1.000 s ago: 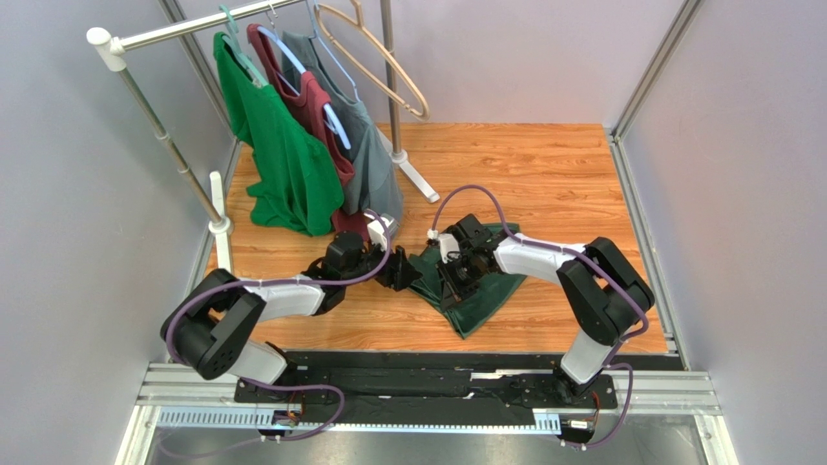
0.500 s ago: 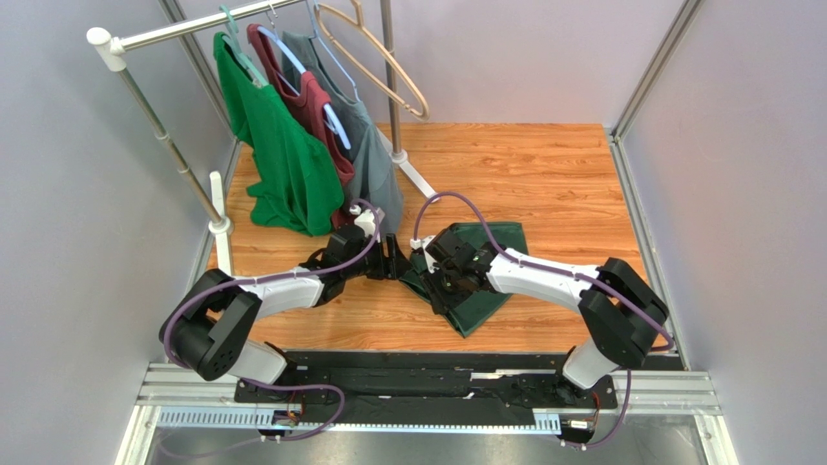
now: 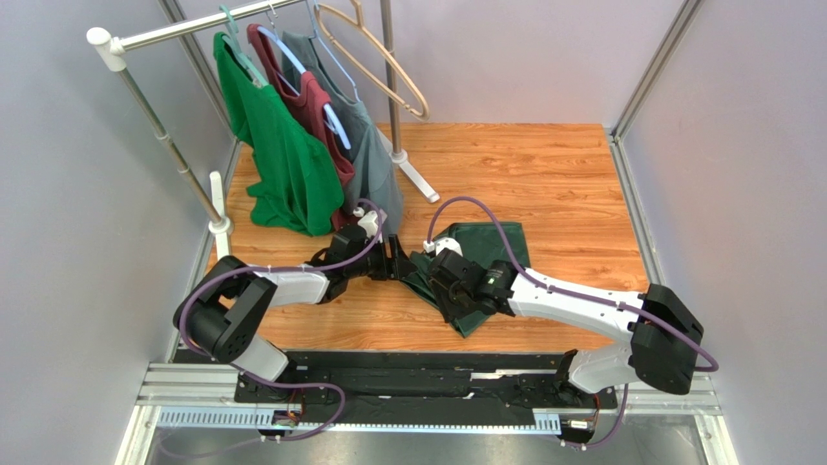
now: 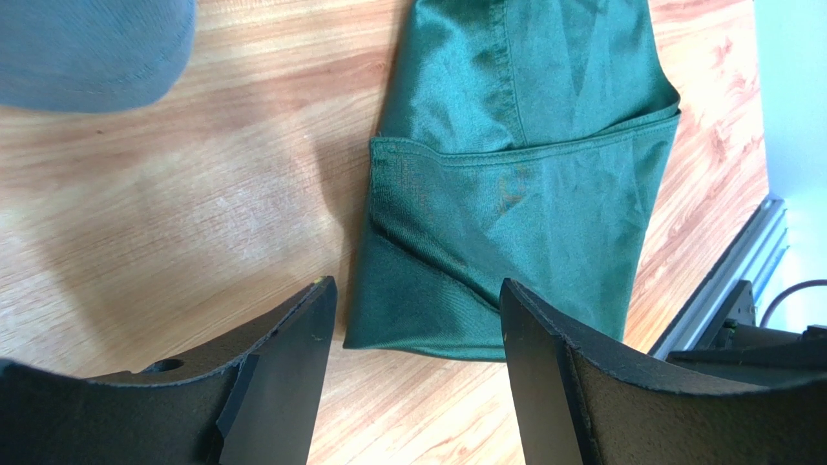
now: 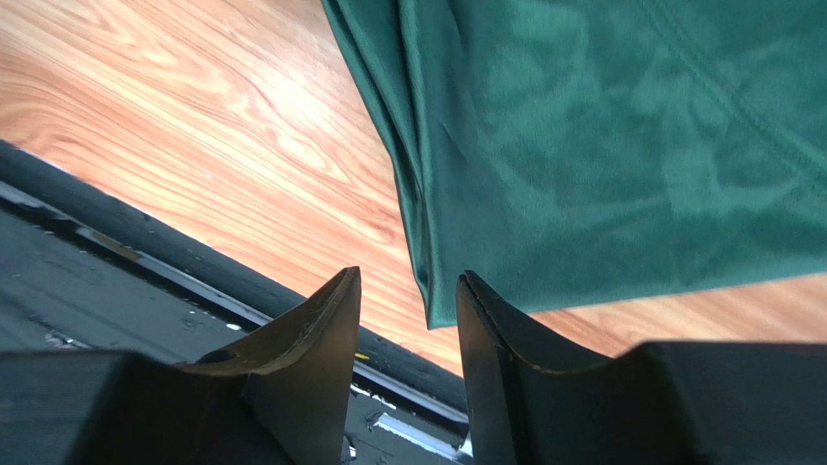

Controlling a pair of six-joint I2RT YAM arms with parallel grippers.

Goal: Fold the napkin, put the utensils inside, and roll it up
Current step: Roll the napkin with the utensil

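The napkin (image 3: 497, 244) is being observed lying folded on the bench (image 3: 544, 174), between both arms. The left pincer (image 4: 415, 291) is being held wide open and empty over one edge; the right pincer (image 5: 409, 276) is being held parted, gripping nothing, beside a corner. The cloth is being judged thin, limp and slippery; a hemmed corner is being advised for grasping.

You are looking at a left arm (image 3: 291, 288) and a right arm (image 3: 573, 305) wearing white shells between black joints, purple cables (image 3: 464, 201) looping over them mid-frame. The left gripper (image 4: 415, 283) and right gripper (image 5: 409, 274) are showing matte black wedge-shaped fingers (image 4: 281, 387).
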